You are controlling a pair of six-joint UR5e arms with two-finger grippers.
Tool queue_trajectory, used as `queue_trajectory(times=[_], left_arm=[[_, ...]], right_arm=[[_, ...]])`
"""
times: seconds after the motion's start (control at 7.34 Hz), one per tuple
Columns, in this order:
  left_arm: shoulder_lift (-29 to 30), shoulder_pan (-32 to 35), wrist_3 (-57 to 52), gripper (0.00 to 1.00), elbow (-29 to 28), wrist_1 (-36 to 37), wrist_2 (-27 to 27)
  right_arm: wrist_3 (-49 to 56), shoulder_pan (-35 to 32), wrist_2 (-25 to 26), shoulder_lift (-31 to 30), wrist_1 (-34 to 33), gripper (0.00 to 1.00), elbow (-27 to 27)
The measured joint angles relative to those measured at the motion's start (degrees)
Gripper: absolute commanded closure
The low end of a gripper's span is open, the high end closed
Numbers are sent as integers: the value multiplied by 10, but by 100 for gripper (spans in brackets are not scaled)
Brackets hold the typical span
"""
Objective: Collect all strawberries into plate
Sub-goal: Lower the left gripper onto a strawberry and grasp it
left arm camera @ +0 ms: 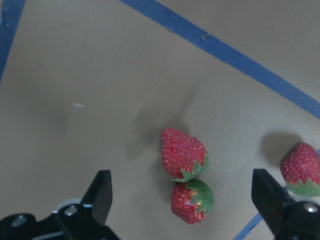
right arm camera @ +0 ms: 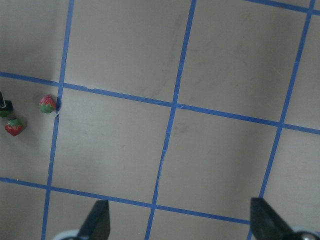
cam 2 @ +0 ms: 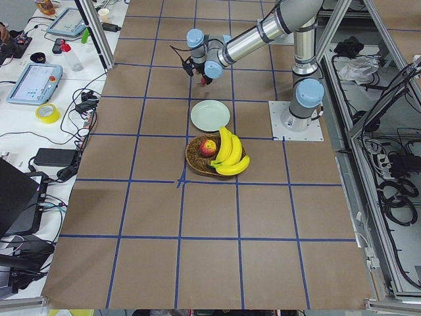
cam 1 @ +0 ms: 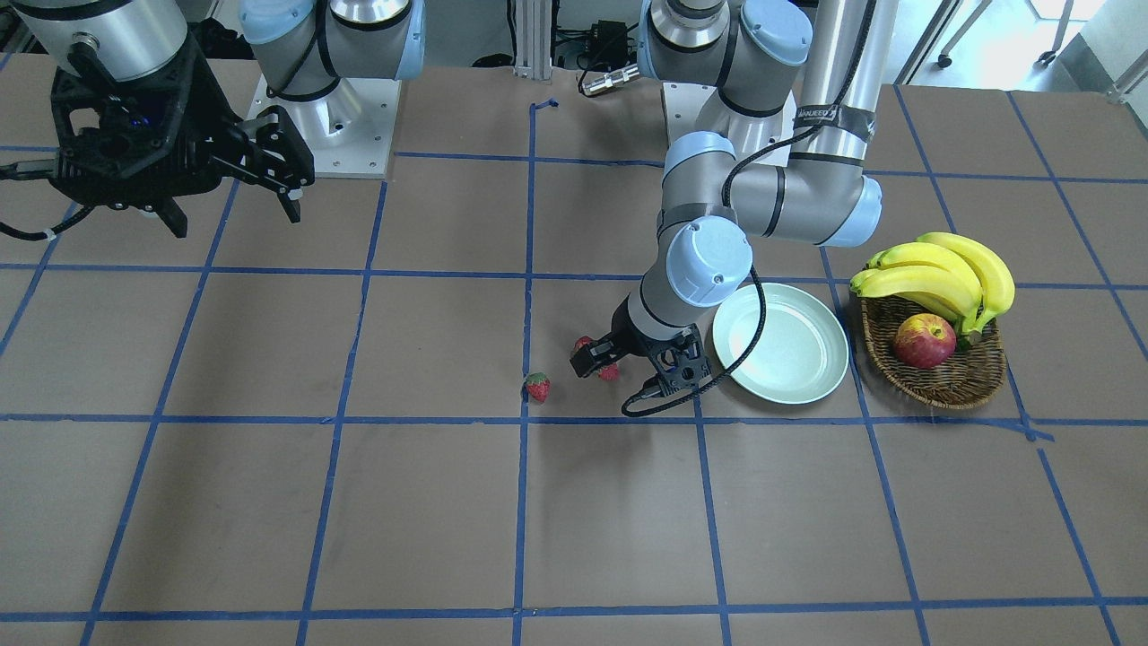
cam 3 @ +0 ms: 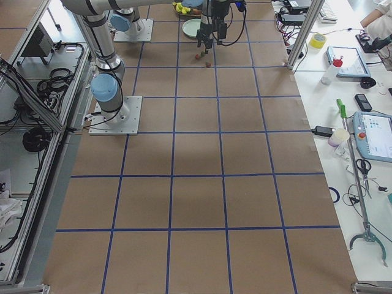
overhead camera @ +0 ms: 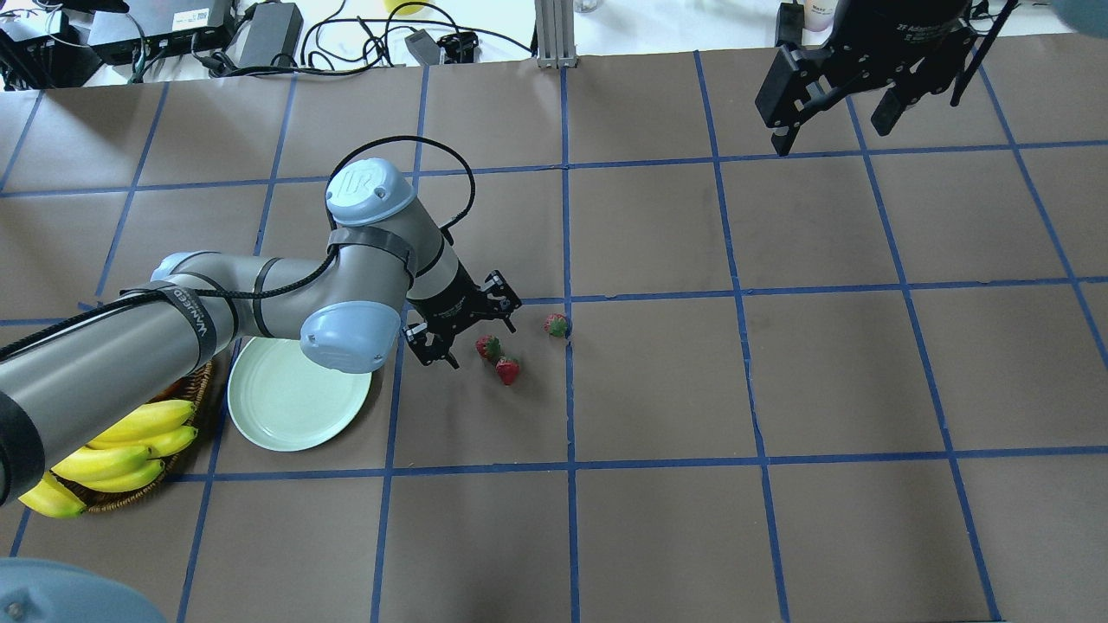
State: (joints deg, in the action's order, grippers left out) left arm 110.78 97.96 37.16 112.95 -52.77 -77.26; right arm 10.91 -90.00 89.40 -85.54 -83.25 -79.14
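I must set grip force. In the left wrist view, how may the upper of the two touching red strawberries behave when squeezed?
If real fruit, the upper red green-capped strawberry is probably soft; a hard squeeze may bruise it. Its rounded, tapered shape may roll or slip. It touches the lower strawberry, so gripping likely nudges that one.
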Motion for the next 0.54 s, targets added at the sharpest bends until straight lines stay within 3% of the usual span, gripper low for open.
queue_trajectory(times=[0.14, 0.27, 0.41, 0.54], left_arm=[[7, 0, 1, 29, -1, 0, 0], [13, 0, 1, 78, -2, 0, 2], [17, 0, 2, 100, -3, 0, 3], [19, 0, 2, 100, -3, 0, 3]], right_arm=[[-2, 0, -4, 7, -2, 0, 0], [-3, 0, -5, 7, -5, 0, 1], [-4, -1, -5, 5, -7, 0, 3], [-4, -2, -5, 3, -7, 0, 3]])
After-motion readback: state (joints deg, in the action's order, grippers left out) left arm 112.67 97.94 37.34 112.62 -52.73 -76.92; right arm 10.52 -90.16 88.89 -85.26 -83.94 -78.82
